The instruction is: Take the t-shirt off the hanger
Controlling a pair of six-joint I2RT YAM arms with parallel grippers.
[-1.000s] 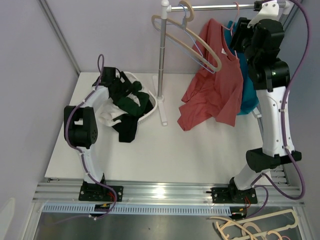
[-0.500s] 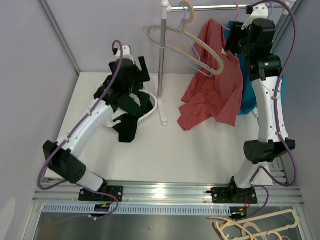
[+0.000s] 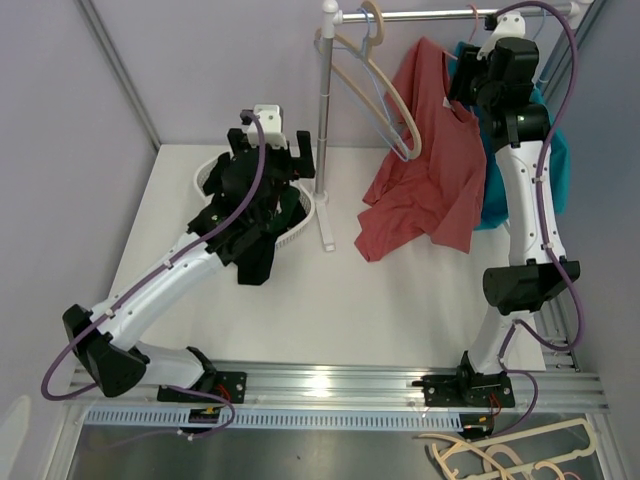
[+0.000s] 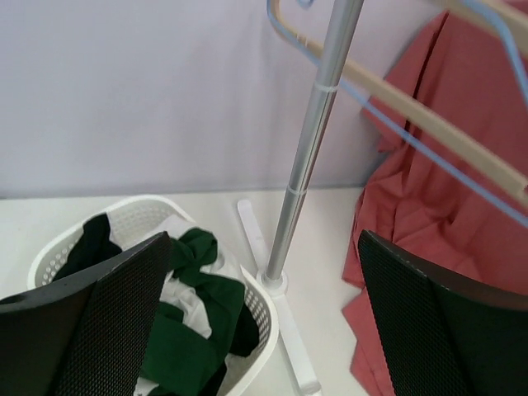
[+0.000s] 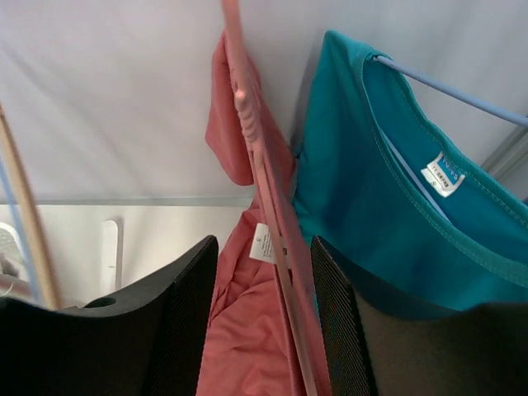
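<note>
The red t-shirt (image 3: 425, 185) hangs on a pink hanger (image 5: 256, 157) from the rail (image 3: 420, 14), its hem bunched on the table. My right gripper (image 3: 465, 85) is up at the shirt's collar. In the right wrist view the gripper (image 5: 264, 322) is open, and the hanger's arm and the red shirt (image 5: 239, 355) lie between its fingers. My left gripper (image 3: 272, 165) is open and empty, held above the laundry basket. In the left wrist view the left gripper (image 4: 264, 322) faces the rack pole, with the red shirt (image 4: 445, 206) to its right.
A white basket (image 3: 305, 215) with green, black and white clothes stands left of the rack pole (image 3: 323, 120). Empty beige and blue hangers (image 3: 385, 95) hang left of the red shirt. A teal shirt (image 3: 500, 190) on a blue hanger hangs right of it.
My left arm has lifted out of the basket and swung right toward the rack pole. My right arm has lowered a little at the collar. The empty hangers have swung.
</note>
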